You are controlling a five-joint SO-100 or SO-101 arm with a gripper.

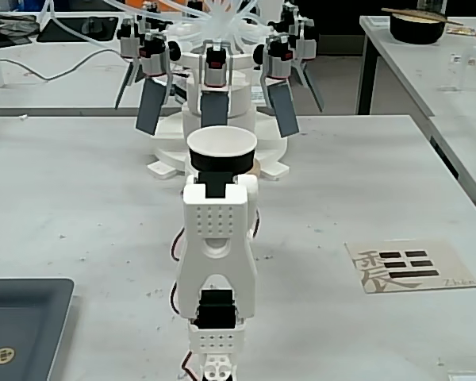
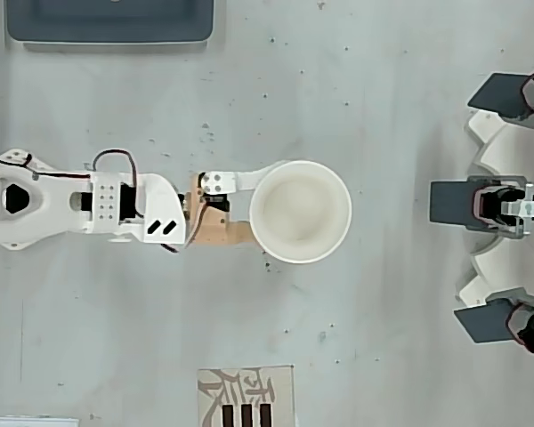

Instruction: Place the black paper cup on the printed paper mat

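Note:
The black paper cup (image 1: 221,152) stands upright with its white inside showing; in the overhead view it (image 2: 300,211) is a white circle at mid-table. My gripper (image 2: 254,210) reaches it from the left, its white finger (image 2: 240,181) curving along the rim's upper side and a tan finger (image 2: 221,234) at the lower side. The jaws look closed on the cup's wall, and the fingertips are hidden under the rim. The fixed view has the gripper (image 1: 220,181) right below the cup, hiding its base. The printed paper mat (image 1: 411,266) lies flat at right, apart from the cup; the bottom edge of the overhead view cuts the mat (image 2: 246,396).
A dark grey tray (image 1: 24,325) sits at the near left, top left (image 2: 111,22) in the overhead view. A white round machine with dark paddles (image 1: 218,87) stands just behind the cup. A black bowl (image 1: 416,28) rests on a separate table at the far right.

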